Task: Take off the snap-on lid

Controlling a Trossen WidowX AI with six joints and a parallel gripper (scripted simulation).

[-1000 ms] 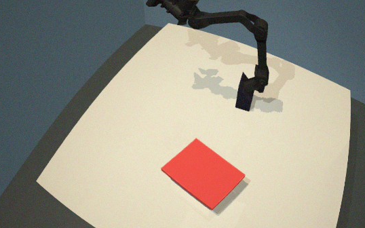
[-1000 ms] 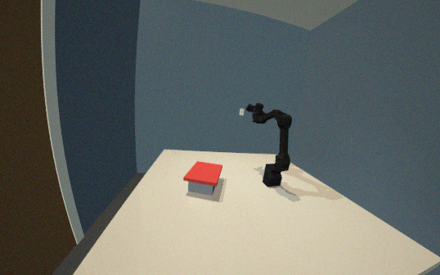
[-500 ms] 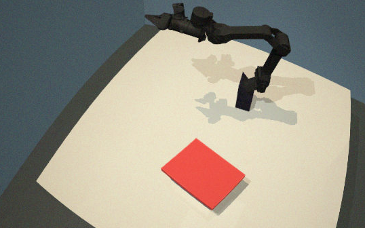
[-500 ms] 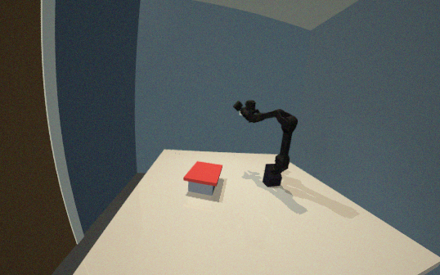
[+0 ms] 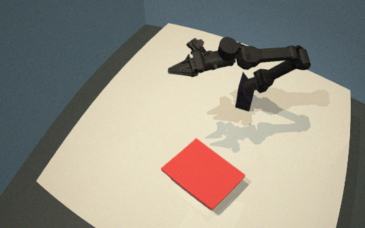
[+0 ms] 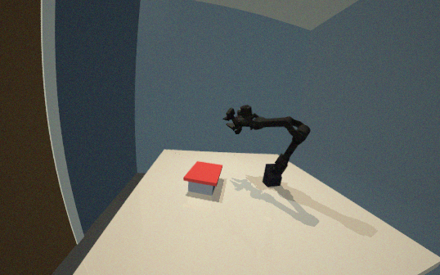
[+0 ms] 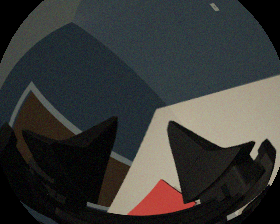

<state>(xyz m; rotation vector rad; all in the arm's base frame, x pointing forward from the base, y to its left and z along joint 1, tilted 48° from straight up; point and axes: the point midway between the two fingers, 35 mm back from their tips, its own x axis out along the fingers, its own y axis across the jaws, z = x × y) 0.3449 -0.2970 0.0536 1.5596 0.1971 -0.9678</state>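
The red lid [image 5: 202,173] [image 6: 204,173] [image 7: 158,201] sits flat on top of the grey-blue storage box [image 6: 199,187]. The lid is wider than the box and overhangs its walls. From above, in the top view, it hides nearly all of the box. My gripper [image 5: 169,70] [image 6: 225,122] [image 7: 143,123] is open and empty, with its two dark fingers apart. It hangs high above the table, between the arm base and the lid, well clear of the lid. In the wrist view only part of the lid shows, low between the fingers, its near part cut off by the gripper body.
The pale table [image 5: 116,142] [image 6: 160,237] [image 7: 206,110] carries the box and the black arm base [image 5: 244,96] [image 6: 271,175]. The arm's shadows fall partly between base and box. Blue walls stand beyond the table edges.
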